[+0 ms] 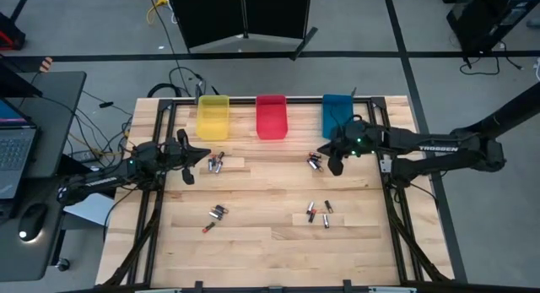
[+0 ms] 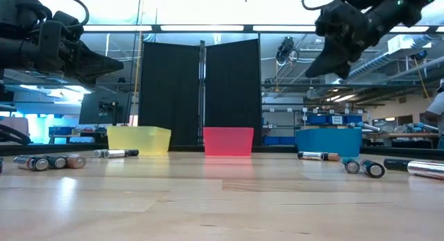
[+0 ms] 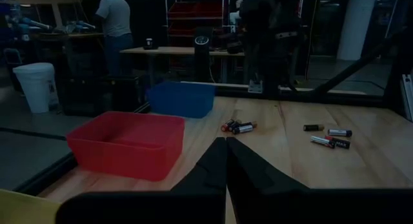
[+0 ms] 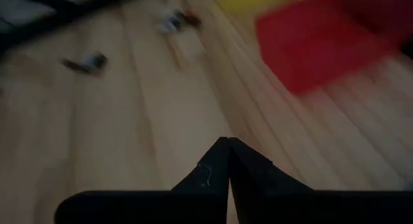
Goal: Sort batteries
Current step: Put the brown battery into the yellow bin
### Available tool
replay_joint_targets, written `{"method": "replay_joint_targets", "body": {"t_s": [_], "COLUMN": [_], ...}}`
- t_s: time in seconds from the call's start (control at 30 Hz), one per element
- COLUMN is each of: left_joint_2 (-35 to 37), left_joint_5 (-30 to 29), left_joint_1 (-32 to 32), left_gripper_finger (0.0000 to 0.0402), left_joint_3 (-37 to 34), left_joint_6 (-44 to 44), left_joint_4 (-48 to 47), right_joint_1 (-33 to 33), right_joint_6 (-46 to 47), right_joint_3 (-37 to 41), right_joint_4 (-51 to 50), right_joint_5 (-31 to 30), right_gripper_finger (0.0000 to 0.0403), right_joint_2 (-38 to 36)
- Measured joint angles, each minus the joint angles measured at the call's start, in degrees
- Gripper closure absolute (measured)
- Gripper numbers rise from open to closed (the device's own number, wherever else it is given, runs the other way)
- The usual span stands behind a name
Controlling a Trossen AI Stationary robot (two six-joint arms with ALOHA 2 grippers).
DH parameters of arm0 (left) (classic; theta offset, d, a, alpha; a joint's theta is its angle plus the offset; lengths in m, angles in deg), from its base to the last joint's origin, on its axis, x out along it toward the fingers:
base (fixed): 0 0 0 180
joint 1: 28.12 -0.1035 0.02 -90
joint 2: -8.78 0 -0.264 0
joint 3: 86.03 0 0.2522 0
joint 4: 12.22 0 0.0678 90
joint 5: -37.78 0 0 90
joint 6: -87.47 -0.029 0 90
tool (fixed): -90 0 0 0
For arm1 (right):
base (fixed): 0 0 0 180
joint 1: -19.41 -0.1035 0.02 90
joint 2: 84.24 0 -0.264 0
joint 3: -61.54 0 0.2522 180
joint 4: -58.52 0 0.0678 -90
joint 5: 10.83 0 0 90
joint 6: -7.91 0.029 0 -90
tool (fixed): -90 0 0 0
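Note:
Small batteries lie on the wooden table in loose groups: one group [image 1: 215, 164] beside my left gripper [image 1: 191, 154], one [image 1: 315, 161] just by my right gripper [image 1: 332, 160], a pair [image 1: 218, 213] with a reddish cell [image 1: 207, 229] nearer the front, and several [image 1: 318, 213] front right. Both grippers are shut and empty. In the low view they hang well above the tabletop, left gripper [image 2: 119, 62] and right gripper [image 2: 311, 73]. The left wrist view looks past its shut gripper [image 3: 226, 145] at batteries [image 3: 239, 127]. The right wrist view is blurred past its gripper [image 4: 228, 142].
Three bins stand in a row at the table's far edge: yellow bin [image 1: 213, 116], red bin [image 1: 271, 116], blue bin [image 1: 337, 113]. Black frame rails [image 1: 160, 132] run along the table's sides. A laptop desk [image 1: 25, 149] stands left of the table. A person [image 3: 115, 24] stands in the room beyond.

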Motion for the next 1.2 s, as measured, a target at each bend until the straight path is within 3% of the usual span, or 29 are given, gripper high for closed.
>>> {"method": "replay_joint_targets", "body": {"t_s": [0.1,0.37,0.6,0.77,0.97,1.2], "left_joint_2": [0.0,0.0,0.0,0.0,0.0,0.0], "left_joint_5": [0.0,0.0,0.0,0.0,0.0,0.0], "left_joint_1": [0.0,0.0,0.0,0.0,0.0,0.0], "left_gripper_finger": [0.0389,0.0389,0.0389,0.0389,0.0389,0.0389], "left_joint_3": [0.0,0.0,0.0,0.0,0.0,0.0], "left_joint_6": [0.0,0.0,0.0,0.0,0.0,0.0], "left_joint_4": [0.0,0.0,0.0,0.0,0.0,0.0], "right_joint_1": [-2.5,-9.1,-13.3,-15.7,-16.1,-11.6], "right_joint_6": [2.7,17.2,24.0,25.5,28.4,28.4], "right_joint_3": [-3.2,-6.5,-6.5,-6.5,-6.5,-6.5], "right_joint_4": [-7.3,-16.8,-20.1,-18.7,-17.9,-15.1], "right_joint_5": [-3.2,-4.3,-4.4,-9.8,-15.2,-12.7], "right_gripper_finger": [0.0377,0.0353,0.0273,0.0223,0.0216,0.0226], "right_joint_2": [1.0,3.4,8.4,15.1,23.2,30.0]}}
